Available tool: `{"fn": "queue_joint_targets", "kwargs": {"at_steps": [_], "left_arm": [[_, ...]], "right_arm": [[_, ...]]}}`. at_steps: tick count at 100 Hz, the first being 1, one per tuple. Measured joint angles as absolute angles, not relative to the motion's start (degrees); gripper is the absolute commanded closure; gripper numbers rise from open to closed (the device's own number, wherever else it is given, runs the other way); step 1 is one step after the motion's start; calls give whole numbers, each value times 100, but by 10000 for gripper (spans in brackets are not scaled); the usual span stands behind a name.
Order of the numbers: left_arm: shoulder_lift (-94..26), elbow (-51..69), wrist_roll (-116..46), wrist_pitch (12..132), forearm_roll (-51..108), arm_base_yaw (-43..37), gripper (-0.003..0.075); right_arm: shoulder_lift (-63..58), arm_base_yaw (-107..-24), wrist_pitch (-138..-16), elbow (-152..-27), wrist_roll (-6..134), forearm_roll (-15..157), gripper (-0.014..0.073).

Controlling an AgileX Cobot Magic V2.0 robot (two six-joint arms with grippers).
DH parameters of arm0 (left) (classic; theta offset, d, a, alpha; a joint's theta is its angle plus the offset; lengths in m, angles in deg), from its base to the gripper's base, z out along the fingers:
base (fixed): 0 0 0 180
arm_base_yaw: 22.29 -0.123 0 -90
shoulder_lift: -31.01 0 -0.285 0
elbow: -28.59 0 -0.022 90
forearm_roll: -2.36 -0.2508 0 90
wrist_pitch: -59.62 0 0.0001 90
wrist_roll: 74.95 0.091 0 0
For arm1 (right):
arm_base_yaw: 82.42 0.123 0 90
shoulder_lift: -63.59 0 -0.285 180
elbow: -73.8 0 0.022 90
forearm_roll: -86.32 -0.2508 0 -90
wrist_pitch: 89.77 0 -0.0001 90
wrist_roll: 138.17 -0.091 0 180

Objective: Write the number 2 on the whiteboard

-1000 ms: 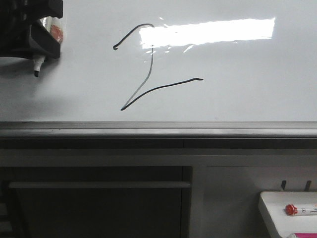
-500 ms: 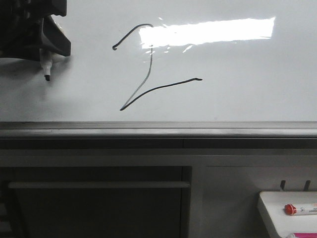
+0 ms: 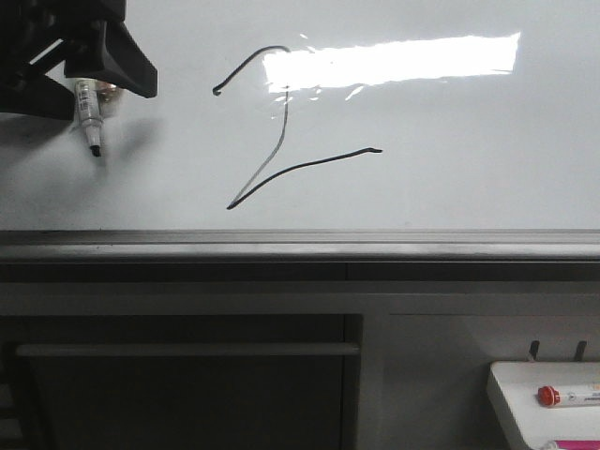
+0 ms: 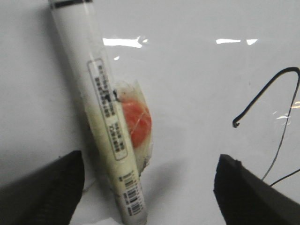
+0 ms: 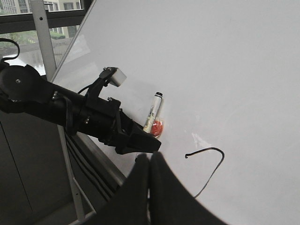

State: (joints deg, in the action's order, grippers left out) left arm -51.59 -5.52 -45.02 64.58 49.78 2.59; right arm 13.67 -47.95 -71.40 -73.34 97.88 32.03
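The number 2 (image 3: 309,165) is a thin black figure on the whiteboard (image 3: 469,178), with a hooked top, a faint grey diagonal and a long base stroke. Its hook also shows in the left wrist view as the number 2 (image 4: 267,89) and in the right wrist view (image 5: 211,150). My left gripper (image 3: 105,94) (image 4: 149,161) is open at the board's upper left. A white marker (image 4: 105,117) (image 3: 89,117) with an orange blob (image 4: 138,122) beside it lies against the board between the spread fingers, touching neither. My right gripper (image 5: 150,157) is shut and empty, away from the board.
A grey metal rail (image 3: 300,246) runs along the board's lower edge. Below it is a dark cabinet with a bar handle (image 3: 187,349). A small white tray (image 3: 525,394) at the lower right holds a red-capped marker (image 3: 567,395). The board's stand pole (image 5: 44,47) rises at its side.
In the front view the left gripper and the marker have shifted right and slightly down. More of the marker's barrel now shows below the fingers. The drawn figure is unchanged.
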Motion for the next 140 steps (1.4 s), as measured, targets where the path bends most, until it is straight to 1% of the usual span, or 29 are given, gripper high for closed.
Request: {"fn": "queue_joint_targets", "kwargs": {"at_steps": [19,30,39,52,63,68,80,87,94,108,122,140], "left_arm": [[-4852,-598,-4502,6285,4839,235,147],[-4566,-617,-4502,6196,4586,197,165],[-4194,-617,-4502,6316,4351,197,192],[-3729,-617,-4502,6731,3866,197,263],[-3209,-639,-4502,7184,3503,197,356],[-2932,-639,-4502,7417,3428,197,418],[-2070,-673,-4512,7991,3367,197,603],[-1572,-782,-4513,8215,3326,197,681],[-912,-987,-4513,8360,3219,197,743],[232,-1546,-4522,8570,3080,197,741],[1135,-2019,-4522,8786,3046,197,741],[1665,-2341,-4522,8835,3028,197,741]], "right_arm": [[1367,-4795,-7140,-7334,9788,3136,662],[1367,-4795,-7140,-7334,9788,3053,662],[1367,-4795,-7153,-7334,9788,3016,662],[1367,-4795,-7157,-7334,9788,2994,665],[1389,-4795,-7140,-7334,9788,2994,664],[1461,-4795,-7097,-7334,9788,2994,664],[1752,-4795,-6898,-7326,9801,3163,664],[2040,-4795,-6825,-7208,9801,3291,664],[2406,-4795,-6804,-6968,9801,3432,664],[3199,-4795,-7038,-6112,9801,3596,664],[4059,-4795,-7360,-5234,9801,3504,664],[4913,-4795,-7561,-4528,9801,3421,664]]}}
